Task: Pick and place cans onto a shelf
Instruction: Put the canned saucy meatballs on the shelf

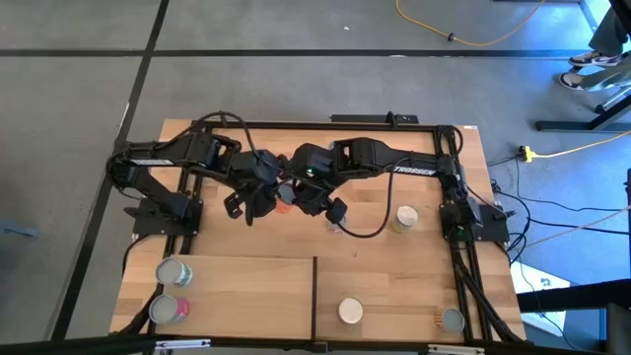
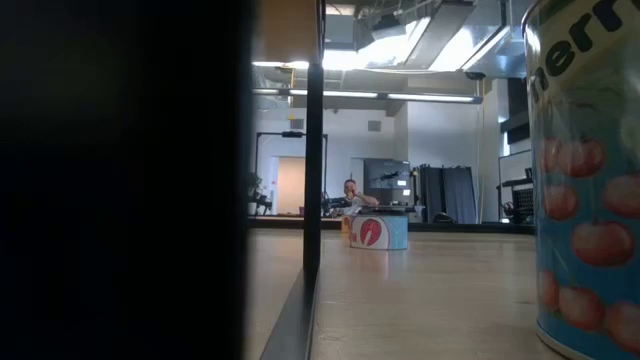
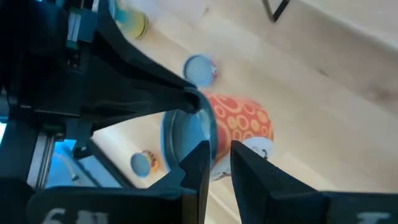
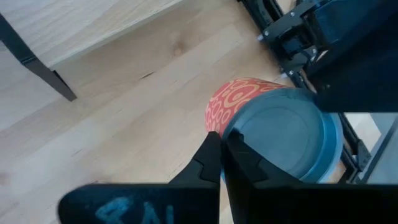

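An orange can with a ring pattern [image 3: 242, 121] and a grey lid [image 4: 283, 140] hangs in the air over the table's middle, seen in the high view as a red patch [image 1: 284, 201] between both arms. My right gripper [image 4: 222, 155] is shut on its lid end and my left gripper is part open there. Two more cans stand on the light-wood shelf [image 1: 246, 286]: a grey-topped one [image 1: 174, 271] and a pink one [image 1: 168, 309]; a white-topped one [image 1: 351, 312] and a grey one [image 1: 452, 319] stand on the tabletop. A yellow-green can [image 1: 404, 219] stands on the tabletop. My left gripper has the can's lid rim [image 3: 217, 152] between its two part-open fingers, one over the grey lid and one over the side wall. The can is clear of the table and tilted. My right gripper meets the lid's rim [image 4: 219, 134] with its fingertips closed together, one finger on the lid side and one on the orange wall. In the left wrist view its fingertips [image 3: 194, 99] sit on the rim opposite my left fingers.
A black bar [image 1: 315, 296] runs along the shelf's right edge. Black frame rails [image 1: 455, 197] run along the table's sides. In the low view a red-labelled can [image 2: 378, 231] stands far off, a cherry-printed can [image 2: 590, 200] looms at the right, and a dark mass fills the left.
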